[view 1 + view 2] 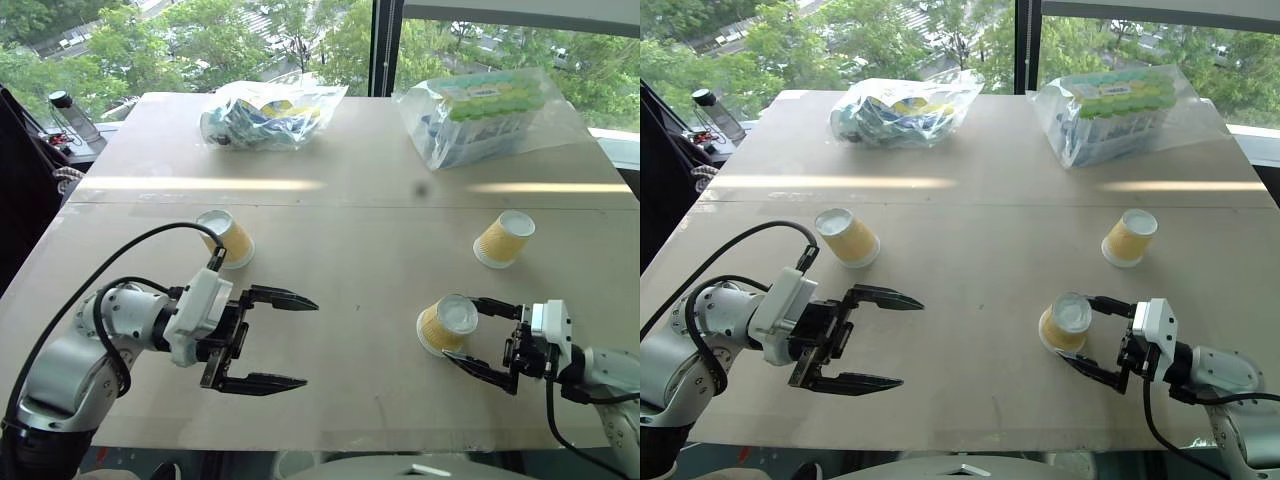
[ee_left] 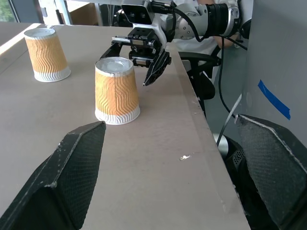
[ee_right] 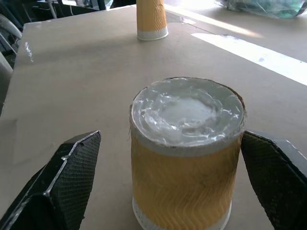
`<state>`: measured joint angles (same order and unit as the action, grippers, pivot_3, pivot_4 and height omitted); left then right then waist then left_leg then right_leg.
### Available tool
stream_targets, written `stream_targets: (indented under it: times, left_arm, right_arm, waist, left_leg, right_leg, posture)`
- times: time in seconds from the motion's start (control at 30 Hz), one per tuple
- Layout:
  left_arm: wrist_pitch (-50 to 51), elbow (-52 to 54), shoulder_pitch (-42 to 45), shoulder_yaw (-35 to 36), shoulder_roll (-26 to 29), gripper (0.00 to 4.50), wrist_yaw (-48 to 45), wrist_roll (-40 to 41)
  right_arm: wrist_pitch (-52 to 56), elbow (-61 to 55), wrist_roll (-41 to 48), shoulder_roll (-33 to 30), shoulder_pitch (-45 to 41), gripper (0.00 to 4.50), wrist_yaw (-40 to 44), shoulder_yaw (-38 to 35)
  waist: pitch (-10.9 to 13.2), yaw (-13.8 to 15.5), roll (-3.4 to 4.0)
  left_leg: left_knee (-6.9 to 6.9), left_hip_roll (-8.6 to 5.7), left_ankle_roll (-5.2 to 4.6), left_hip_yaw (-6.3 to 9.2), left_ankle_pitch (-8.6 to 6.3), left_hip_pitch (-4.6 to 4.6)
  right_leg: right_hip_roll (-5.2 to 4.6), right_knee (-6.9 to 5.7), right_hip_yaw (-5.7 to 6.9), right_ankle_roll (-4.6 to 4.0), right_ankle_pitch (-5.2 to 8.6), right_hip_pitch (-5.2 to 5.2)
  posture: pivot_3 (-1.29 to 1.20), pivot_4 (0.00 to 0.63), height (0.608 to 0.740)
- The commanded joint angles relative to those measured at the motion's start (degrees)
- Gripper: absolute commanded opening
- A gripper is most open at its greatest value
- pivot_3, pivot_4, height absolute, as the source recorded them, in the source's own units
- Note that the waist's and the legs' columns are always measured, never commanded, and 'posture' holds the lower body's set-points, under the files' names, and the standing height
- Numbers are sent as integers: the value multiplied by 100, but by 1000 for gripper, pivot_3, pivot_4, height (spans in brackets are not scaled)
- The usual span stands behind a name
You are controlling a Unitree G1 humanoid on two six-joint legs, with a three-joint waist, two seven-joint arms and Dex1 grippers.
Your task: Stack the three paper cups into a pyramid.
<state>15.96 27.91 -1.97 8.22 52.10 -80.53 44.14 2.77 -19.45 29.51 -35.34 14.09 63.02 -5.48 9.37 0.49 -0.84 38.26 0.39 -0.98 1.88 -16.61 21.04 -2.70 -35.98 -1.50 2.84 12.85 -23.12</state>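
Standing rim-down on the pale wooden table [image 1: 340, 390] are the three paper cups, all apart from one another and none stacked. The near cup [image 1: 446, 324] sits toward the front right of the table, and the right gripper [image 1: 477, 338] reaches in level from the right with its two black fingers spread wide, one on either side of the cup's far and near flanks; the wrist view looking along those fingers shows a clear gap between the left finger and the cup's yellow-orange wall, so nothing is pinched. A second cup [image 1: 503, 239] stands farther back on the right, well apart from the gripper. The third cup [image 1: 227, 239] stands on the left half of the table, just behind the left gripper [image 1: 290, 340], whose jaws also gape wide and hold nothing; it hovers above the table surface pointing toward the right, with the near cup and the right gripper seen beyond its fingers in its own wrist view. At the far edge of the table lie two clear plastic bags, one [image 1: 270, 112] on the left and a larger one [image 1: 487, 112] with green-topped packages on the right, both far from the cups.
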Motion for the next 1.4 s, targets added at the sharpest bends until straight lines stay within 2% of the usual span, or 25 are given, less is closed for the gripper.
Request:
stream_targets:
  times: [0.03, 0.17, 0.27, 0.37, 0.4, 0.5, 0.63, 0.73, 0.83, 0.93, 1.03, 1.2, 1.37, 1.4]
  left_arm:
    - [-110, 117, 6, 63, -108, 4439, 25, 6]
    - [-106, 134, -12, 115, -291, 4439, 222, 13]
    - [-132, 148, -57, 142, -354, 4500, 309, -40]
    - [-150, 164, -84, 170, -391, 4500, 395, -59]
    - [-150, 170, -96, 192, -400, 4500, 417, -56]
    - [-30, 158, -118, 399, -581, 4500, 901, 27]
    - [283, 85, -101, 684, -830, 4500, 1737, 87]
    - [335, 169, -323, 858, -936, 4500, 2196, -91]
    - [515, 403, -567, 980, -1084, 4500, 2733, -78]
    - [563, 576, -763, 981, -1190, 4500, 3103, -240]
    - [519, 690, -952, 975, -1238, 4500, 3213, -330]
    - [423, 762, -1127, 1016, -1300, 4500, 3296, -450]
    - [392, 749, -1176, 981, -1321, 4500, 3342, -520]
    - [378, 732, -1162, 962, -1325, 4500, 3348, -537]
  right_arm:
    - [121, -176, 123, 43, -171, 4500, -157, -13]
    - [240, -169, 181, 85, -293, 4500, -241, 6]
    - [247, -84, 143, 114, -386, 3670, -248, 44]
    - [226, -7, 113, 95, -464, 2282, -183, 73]
    - [252, -17, 139, 105, -490, 2123, -194, 76]
    - [277, -25, 115, 208, -742, 2116, -306, 162]
    - [191, 197, -346, 405, -1278, 2116, -582, 471]
    - [709, 517, -786, 904, -2226, 2116, -1427, 856]
    - [1467, 1243, -879, 1707, -3617, 2116, -1981, 1245]
    - [1792, 2257, -1217, 2089, -4602, 2116, -2093, 1529]
    - [2010, 2937, -1252, 2368, -5238, 2116, -2046, 1644]
    - [2092, 3167, -1359, 2406, -5453, 2116, -1537, 1959]
    - [1991, 3168, -1576, 2403, -5386, 2116, -1514, 2094]
    - [1973, 3168, -1570, 2419, -5388, 2615, -1559, 2036]
  waist:
    - [0, 5, 0]
    - [0, 17, 0]
    - [0, 17, 0]
    - [0, 14, 0]
    - [0, 14, 0]
    - [0, 7, 0]
    - [0, -25, -1]
    - [1, -118, -3]
    - [9, -230, -8]
    - [7, -213, -13]
    - [7, -132, -13]
    - [7, -127, -13]
    - [6, -147, -12]
    - [6, -148, -12]
  left_leg:
    - [0, 0, 0, 0, 0, 0]
    - [0, -1, 0, 1, 0, 2]
    - [0, -2, 0, 2, 0, 4]
    - [0, -2, 0, 4, 0, 4]
    - [0, -2, 0, 3, 0, 3]
    - [1, -2, 0, 4, 0, 1]
    - [3, -1, 0, 11, 0, -5]
    - [4, -2, 1, 9, 1, -6]
    - [4, -4, 2, 2, 1, -18]
    - [4, -3, 3, 9, 2, -18]
    - [-1, -9, 4, 20, 2, 5]
    - [3, -18, 30, 22, 16, 67]
    - [2, -21, 9, 20, 4, 64]
    - [2, -21, 8, 21, 4, 62]
  right_leg:
    - [0, -1, 0, 0, 0, 0]
    - [0, -1, 1, -2, -1, 0]
    - [0, 0, 2, -3, -2, 0]
    - [-1, 0, 0, -3, -2, 0]
    - [-1, 0, 0, -3, -2, 0]
    - [0, -2, 0, -3, -2, 0]
    - [1, -11, -1, 2, -5, 0]
    - [1, -17, -3, 5, -8, -1]
    - [4, -32, -16, 3, -9, -3]
    - [1, -51, -15, 8, -14, -13]
    - [-4, -54, -5, 10, -15, -28]
    - [-20, -44, 2, 14, -18, -77]
    - [-22, -45, 4, 14, -18, -76]
    - [-20, -49, 5, 14, -18, -76]
  posture:
    - [0, 150, 740]
    - [0, 150, 740]
    - [0, 150, 740]
    - [0, 150, 740]
    - [0, 150, 740]
    - [0, 150, 740]
    - [0, 150, 740]
    - [0, 150, 740]
    - [0, 150, 740]
    - [0, 150, 740]
    - [0, 150, 740]
    - [0, 150, 740]
    - [0, 150, 740]
    - [0, 150, 740]
